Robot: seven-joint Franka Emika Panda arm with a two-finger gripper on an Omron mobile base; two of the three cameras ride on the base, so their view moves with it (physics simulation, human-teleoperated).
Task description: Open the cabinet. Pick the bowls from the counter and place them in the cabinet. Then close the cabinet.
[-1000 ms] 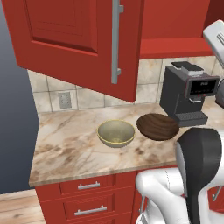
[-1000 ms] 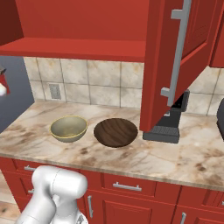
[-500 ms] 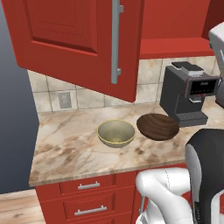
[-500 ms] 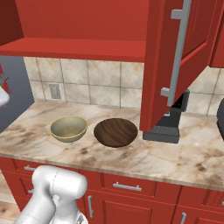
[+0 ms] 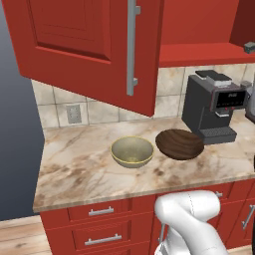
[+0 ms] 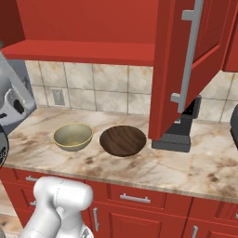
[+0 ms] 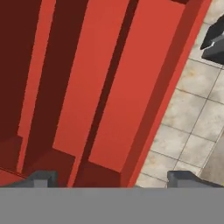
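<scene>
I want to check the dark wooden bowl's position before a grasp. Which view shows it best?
The right base view: the dark wooden bowl faces the camera, interior open, beside the olive bowl. The left base view shows it flatter, near the coffee machine. The hand view faces the red cabinet.

A beige marble counter (image 5: pixel 79 169) with brown veins is sitting on red drawers. An olive-tan bowl (image 5: pixel 132 152) and a dark wooden bowl (image 5: pixel 179 144) are resting on it just beside each other. A black coffee machine (image 5: pixel 214 105) is standing near the wooden bowl.
</scene>
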